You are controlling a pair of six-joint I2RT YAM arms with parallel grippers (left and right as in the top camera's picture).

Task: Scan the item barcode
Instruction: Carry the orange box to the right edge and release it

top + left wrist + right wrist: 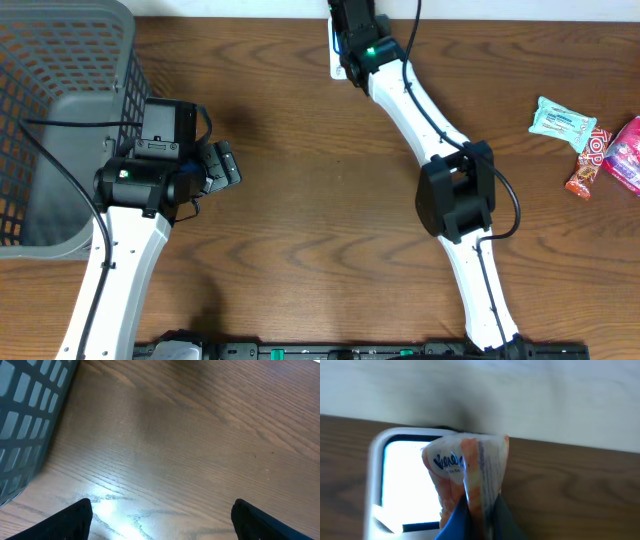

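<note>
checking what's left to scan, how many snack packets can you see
4: teal packet, red packet and pink packet at far right; orange packet held over the scanner. More may be hidden.

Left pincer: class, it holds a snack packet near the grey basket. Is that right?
Not quite. The left pincer holds nothing; it stands open and empty near the grey basket, as the left wrist view shows.
</note>
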